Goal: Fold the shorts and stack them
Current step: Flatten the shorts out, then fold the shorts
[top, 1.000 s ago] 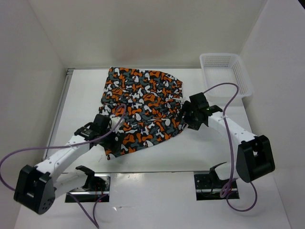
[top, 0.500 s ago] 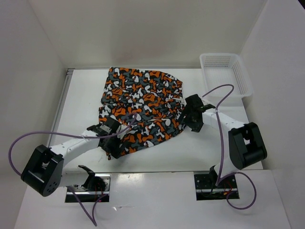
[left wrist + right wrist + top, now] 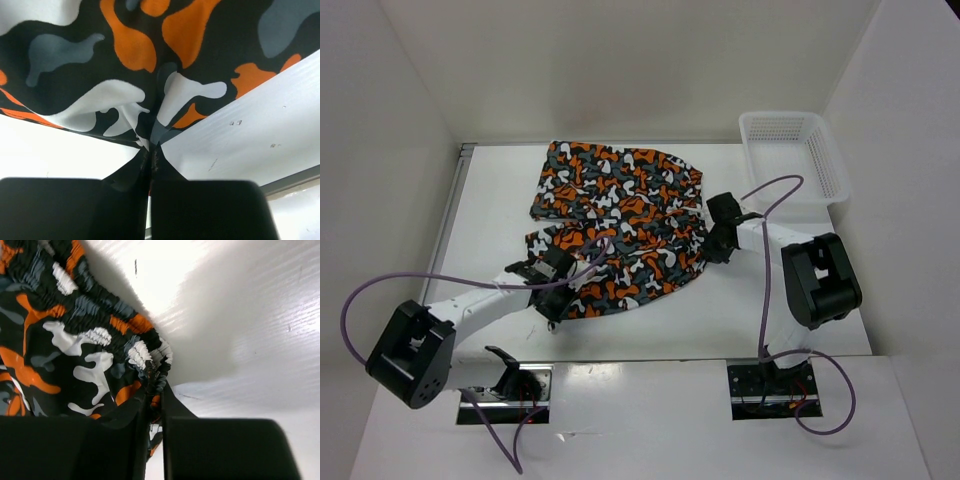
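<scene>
- Step in hand, as I judge it: both arms are taking hold of the soft orange, black, grey and white camouflage-print shorts (image 3: 620, 225) to begin the first fold; no fold is showing yet and nothing is stacked.
- The shorts are lying spread on the white tabletop (image 3: 740, 320), to the left of the white mesh plastic basket (image 3: 780, 116), just apart from it and reaching further toward the arms than it does.
- The left gripper (image 3: 150, 160) is clamping together on a near corner of the hem, at the cloth's end farthest from the basket; the fabric is puckering into its tips.
- The right gripper (image 3: 155, 390) is pinching the gathered elastic waistband at the edge of the shorts nearest the basket, its jaws nearly together with cloth bunched between them.
- The next move is calling for both arms to be lifting evenly, carrying the held edge over the rest of the cloth without letting it slip or drag toward the basket.
</scene>
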{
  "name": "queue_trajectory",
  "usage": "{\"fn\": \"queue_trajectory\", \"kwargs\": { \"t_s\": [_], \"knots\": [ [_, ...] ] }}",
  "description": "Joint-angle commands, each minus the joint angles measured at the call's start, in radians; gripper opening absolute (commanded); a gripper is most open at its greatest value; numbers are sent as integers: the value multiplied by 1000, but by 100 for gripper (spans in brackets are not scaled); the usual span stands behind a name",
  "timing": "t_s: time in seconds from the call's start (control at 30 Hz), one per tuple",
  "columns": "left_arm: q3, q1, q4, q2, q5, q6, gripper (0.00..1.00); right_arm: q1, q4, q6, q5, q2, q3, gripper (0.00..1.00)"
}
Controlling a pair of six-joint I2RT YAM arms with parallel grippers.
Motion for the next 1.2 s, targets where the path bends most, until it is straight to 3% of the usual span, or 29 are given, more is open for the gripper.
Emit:
{"fn": "queue_trajectory", "kwargs": {
  "t_s": [0.0,0.07,0.23,0.33,0.47,0.6,0.67,0.8,1.03,1.13,1.17],
  "knots": [
    [-3,2,-26,51,-13,6,0,-24,40,-2,-5,22,14,10],
    [24,2,-83,40,0,6,0,-24,12,-11,-27,22,14,0],
    [119,46,-306,-125,-2,6,0,-24,-156,-60,-63,-169,14,0],
    [184,46,-496,-375,-2,6,0,-24,-314,-106,-136,-327,43,0],
    [387,46,-609,-365,10,6,0,-24,-553,-152,-147,-446,185,0],
    [592,126,-476,-178,29,6,0,-15,-663,-208,-150,-437,341,0],
    [694,236,-416,-85,81,6,0,-15,-648,-249,-150,-374,374,0],
    [1002,390,-310,292,147,6,0,-24,-597,-278,-136,-278,417,0],
    [1487,370,-149,698,147,6,0,-159,-381,-233,-207,-196,410,0],
    [1680,359,-169,874,156,6,0,-219,-302,-184,-282,-129,413,0],
    [1854,359,-220,976,156,6,0,-240,-293,-173,-314,-109,436,0]
  ]
}}
